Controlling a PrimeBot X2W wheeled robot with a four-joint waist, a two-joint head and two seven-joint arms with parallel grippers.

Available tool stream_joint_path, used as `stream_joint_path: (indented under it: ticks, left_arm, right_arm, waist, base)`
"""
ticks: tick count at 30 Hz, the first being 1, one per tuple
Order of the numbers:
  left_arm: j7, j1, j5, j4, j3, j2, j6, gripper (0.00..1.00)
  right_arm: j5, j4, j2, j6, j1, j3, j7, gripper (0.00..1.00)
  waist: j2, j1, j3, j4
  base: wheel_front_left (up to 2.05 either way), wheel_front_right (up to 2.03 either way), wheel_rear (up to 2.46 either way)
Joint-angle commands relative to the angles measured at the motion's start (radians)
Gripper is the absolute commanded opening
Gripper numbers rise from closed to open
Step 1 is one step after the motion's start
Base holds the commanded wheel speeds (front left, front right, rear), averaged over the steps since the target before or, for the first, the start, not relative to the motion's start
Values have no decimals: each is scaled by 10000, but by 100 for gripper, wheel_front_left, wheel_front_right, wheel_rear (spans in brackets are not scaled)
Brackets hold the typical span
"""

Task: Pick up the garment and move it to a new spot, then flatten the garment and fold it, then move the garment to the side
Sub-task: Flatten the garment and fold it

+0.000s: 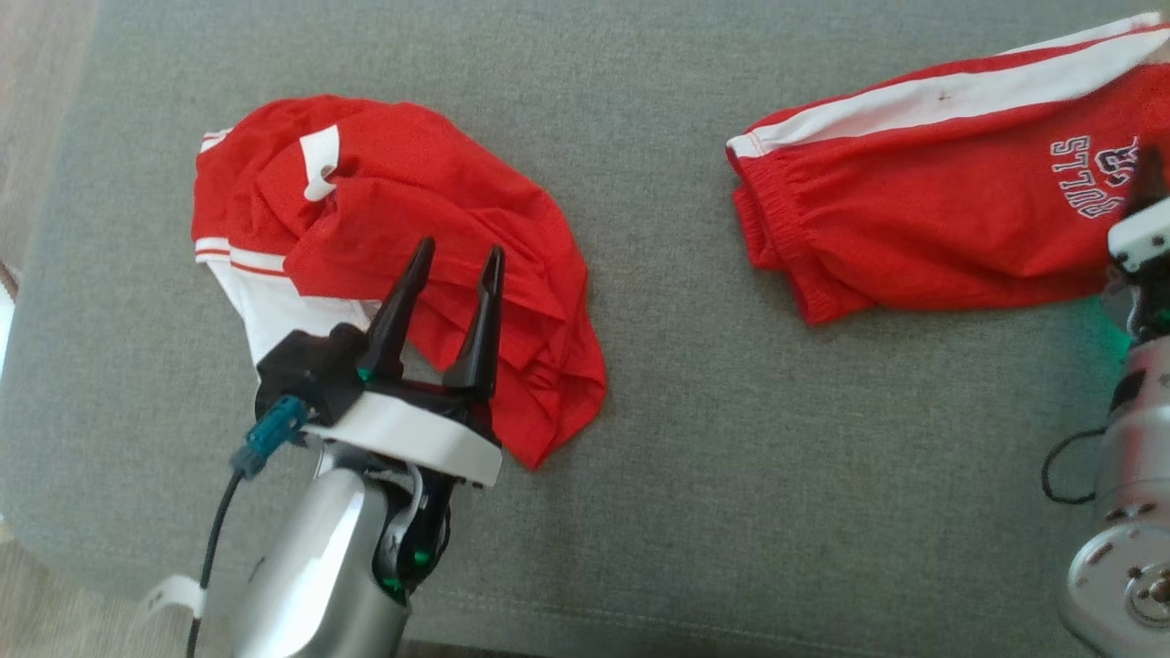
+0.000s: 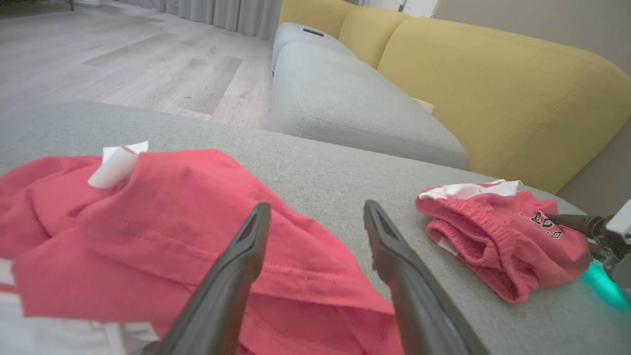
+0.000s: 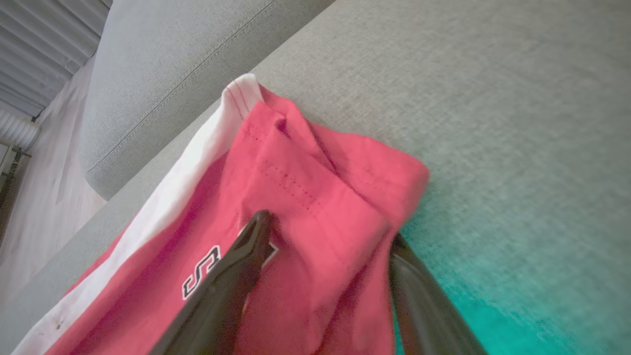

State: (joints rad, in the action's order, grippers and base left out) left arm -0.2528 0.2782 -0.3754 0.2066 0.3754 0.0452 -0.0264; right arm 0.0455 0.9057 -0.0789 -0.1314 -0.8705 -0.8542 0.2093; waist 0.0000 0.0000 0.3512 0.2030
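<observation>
- On the grey cushion (image 1: 686, 439), a crumpled red shirt (image 1: 411, 174) lies toward nine o'clock
- left gripper (image 1: 460, 247) hangs over the shirt's six o'clock side, fingers spread, holding nothing
- red shorts (image 1: 914, 210) lie folded toward two o'clock
- right gripper (image 3: 329, 229) is spread wide, with a fold of the shorts between its fingers

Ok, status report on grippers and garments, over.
Left gripper open over crumpled red garment. Right gripper open, fingers astride red shorts. Garments apart on grey cushion.
</observation>
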Motion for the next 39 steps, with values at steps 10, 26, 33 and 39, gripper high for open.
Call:
stream_joint_path:
  ticks: [10,26,33,39]
  left_arm:
    - [-89,640,-73,-384,-237,51,72,100]
    - [-89,180,-48,-207,-420,51,80,100]
    - [-90,-138,10,-98,-492,51,74,100]
    - [-90,-466,65,-87,-578,51,81,100]
  right_arm:
    - [376,273,-206,7,-899,901,-5,63]
    - [-723,245,-329,7,-35,1694,-1617,0]
    - [-1439,-689,-155,7,1477,1829,-1618,0]
    - [-1936,-1652,145,7,2662,1986,-1564,0]
  waist:
    - [0,0,434,52]
    - [0,0,-712,-933]
    - [0,0,-1373,-1380]
    - [0,0,-1724,-1601]
  base:
    - [0,0,0]
    - [0,0,0]
    - [0,0,0]
    - [0,0,0]
